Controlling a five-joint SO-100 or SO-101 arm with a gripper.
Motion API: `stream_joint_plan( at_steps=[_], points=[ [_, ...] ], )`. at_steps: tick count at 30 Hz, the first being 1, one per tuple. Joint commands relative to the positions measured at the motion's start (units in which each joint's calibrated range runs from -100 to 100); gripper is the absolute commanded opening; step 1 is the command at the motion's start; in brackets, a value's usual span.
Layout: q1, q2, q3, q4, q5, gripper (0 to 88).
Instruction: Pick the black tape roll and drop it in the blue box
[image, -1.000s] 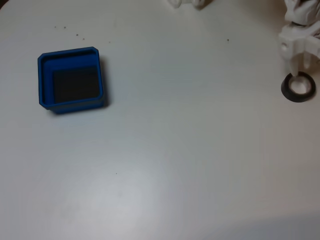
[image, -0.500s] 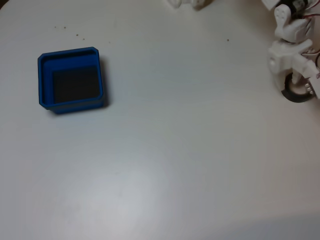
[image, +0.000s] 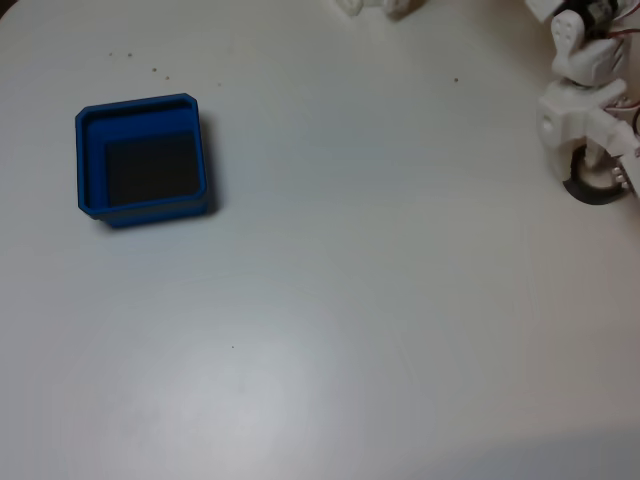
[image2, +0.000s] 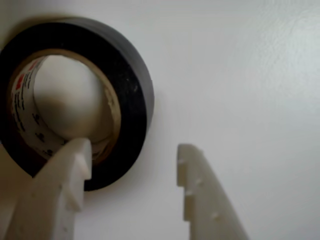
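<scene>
Where the fixed view meets its right edge, you see the white arm (image: 585, 95) bent over the tape (image: 590, 188), which lies flat on the bench (image: 350, 300) with only its lower black rim and a bit of pale core showing under the arm. Your box (image: 143, 160) sits well apart in the left of the frame, upright, its dark floor bare. A few dark specks dot the bench above the box.

In the wrist view you have the tape (image2: 130, 85) in the upper left, pale core with printed lettering facing you. Your fingers (image2: 134, 162) stand apart, closed on nothing: the left fingertip (image2: 75, 160) overlaps the roll's lower rim beside the core, the right fingertip (image2: 192, 170) is over bare bench, outside the roll.
</scene>
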Motion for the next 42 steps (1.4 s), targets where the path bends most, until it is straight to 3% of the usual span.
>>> stream_joint_plan(
  at_steps=[1, 42],
  points=[
    [-0.3, -0.1, -4.2, -0.5, 0.4, 16.0],
    [-2.9, 4.2, -6.3, -2.0, -0.3, 16.0]
  ],
)
